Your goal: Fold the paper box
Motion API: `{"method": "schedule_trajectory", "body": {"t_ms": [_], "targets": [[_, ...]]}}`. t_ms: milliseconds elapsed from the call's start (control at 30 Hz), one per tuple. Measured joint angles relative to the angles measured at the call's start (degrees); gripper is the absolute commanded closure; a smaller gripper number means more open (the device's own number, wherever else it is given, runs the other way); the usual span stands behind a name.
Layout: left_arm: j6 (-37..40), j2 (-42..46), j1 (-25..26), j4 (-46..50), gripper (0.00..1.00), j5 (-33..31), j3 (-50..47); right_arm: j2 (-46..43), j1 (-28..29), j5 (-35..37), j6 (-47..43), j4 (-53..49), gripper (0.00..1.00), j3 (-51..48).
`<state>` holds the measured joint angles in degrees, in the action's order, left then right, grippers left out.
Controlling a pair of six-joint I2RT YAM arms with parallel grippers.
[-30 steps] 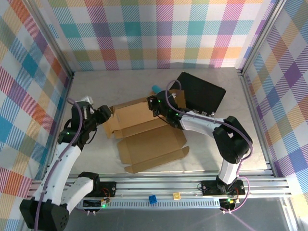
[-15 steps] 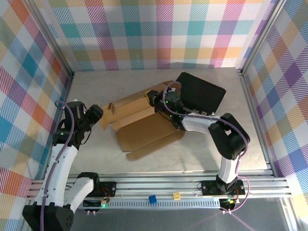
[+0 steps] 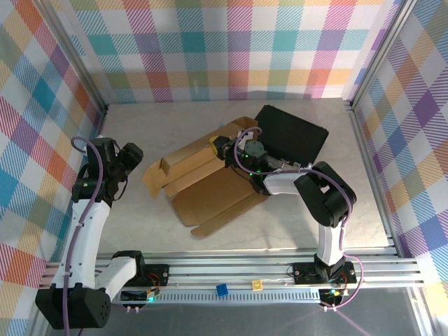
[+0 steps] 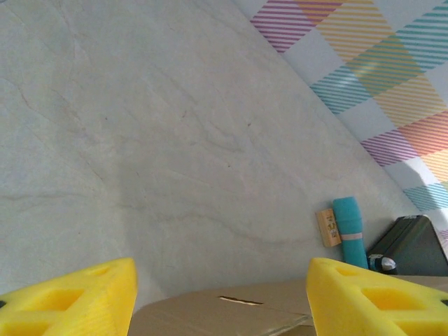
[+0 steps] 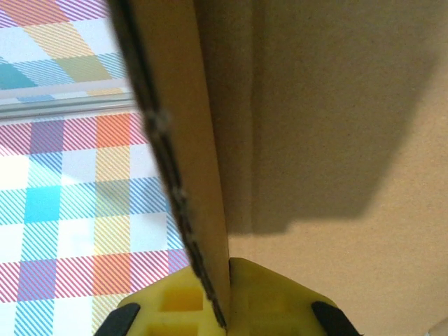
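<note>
**Table** (image 3: 140, 234), near side: bare pale surface.

**Paper box** (image 3: 210, 185), mid-table: brown die-cut sheet, mostly open. The near panel and its tabs lie flat. The far panel tilts up at the right gripper's end. No wall stands locked and the lid is not closed. Judged early in the fold: side flaps, tab insertion and closing are all left to do.

**Left gripper** (image 3: 134, 155), just beside the box's left flaps: jaws apart, holding nothing. A cardboard edge lies low between the fingers, not gripped.

**Right gripper** (image 5: 225, 299), at the box's far edge: jaws clamped on a raised panel's edge.

**Black case** (image 3: 292, 133), far right: just behind the box.

**Teal cylinder** (image 4: 348, 222): near the case.
</note>
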<state>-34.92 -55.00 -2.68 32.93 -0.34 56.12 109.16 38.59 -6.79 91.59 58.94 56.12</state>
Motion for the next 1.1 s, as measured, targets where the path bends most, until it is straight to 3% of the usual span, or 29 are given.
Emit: {"method": "schedule_trajectory", "body": {"t_ms": [200, 267, 667, 967, 1100], "targets": [[5.86, -0.02, -0.59, 0.13, 0.66, 0.57, -4.74, 0.5, -0.83, -1.9, 0.0, 1.25, 1.0, -0.17], [7.56, -0.33, -0.63, 0.17, 0.69, 1.36, -6.73, 0.81, -0.94, -2.54, 0.0, 1.55, 1.0, -0.17], [10.8, -2.25, -0.61, -0.33, 0.69, 7.13, -14.23, 3.96, -1.31, -4.59, 0.02, 6.03, 1.0, -0.09], [10.8, -1.49, -0.61, -0.09, 0.66, 5.88, -15.06, 5.38, -1.44, -5.22, 0.48, 8.04, 1.0, -0.24], [10.75, -1.49, -0.61, 0.0, 0.65, 4.83, -14.88, 4.85, 0.48, -1.33, 1.42, 8.17, 1.0, -1.01]]}}
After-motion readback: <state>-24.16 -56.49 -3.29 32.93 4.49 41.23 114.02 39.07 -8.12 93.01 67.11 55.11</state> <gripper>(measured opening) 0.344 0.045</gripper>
